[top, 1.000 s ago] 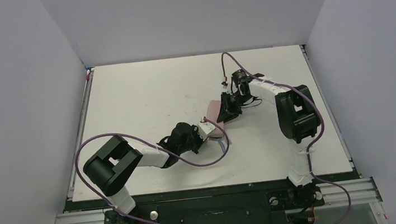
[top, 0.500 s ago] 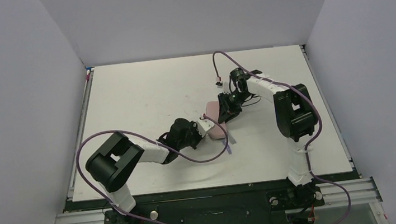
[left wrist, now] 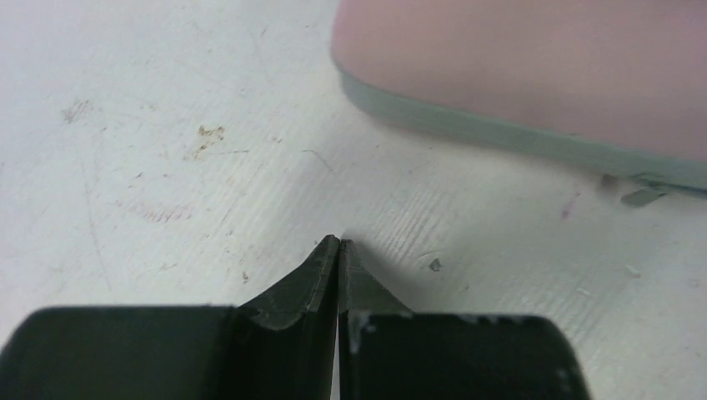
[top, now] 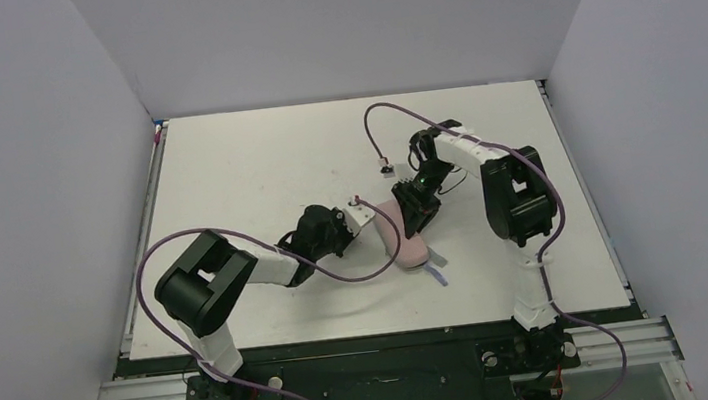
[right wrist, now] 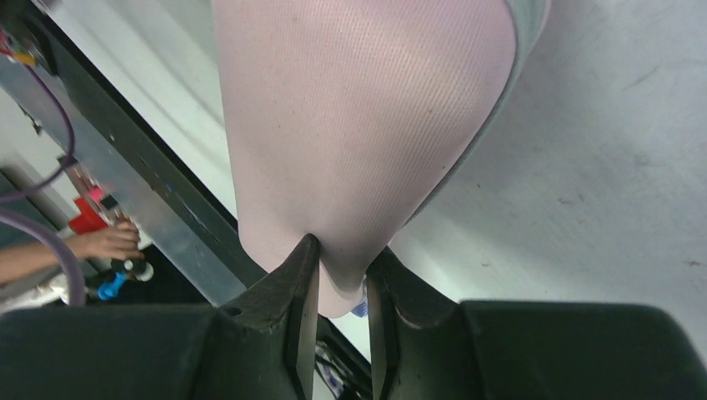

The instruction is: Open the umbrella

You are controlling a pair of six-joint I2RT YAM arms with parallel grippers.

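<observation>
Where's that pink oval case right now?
In the top view, the pink oval case lies right of centre on the table, the right gripper pinching its end, the shut left gripper beside it.

Plain grey walls [top: 330,22] close round me on three sides. My white table [top: 255,161] is scuffed and stained.

Case [top: 408,235]: now lower in frame, swung toward bottom right.
Right gripper [top: 415,221]: follows it down.
Left gripper [top: 364,213]: released, clear at its left.

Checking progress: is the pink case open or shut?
Looks shut: in the left wrist view the pink case sits flush on its grey rim, no gap showing. Its other sides are hidden.
</observation>
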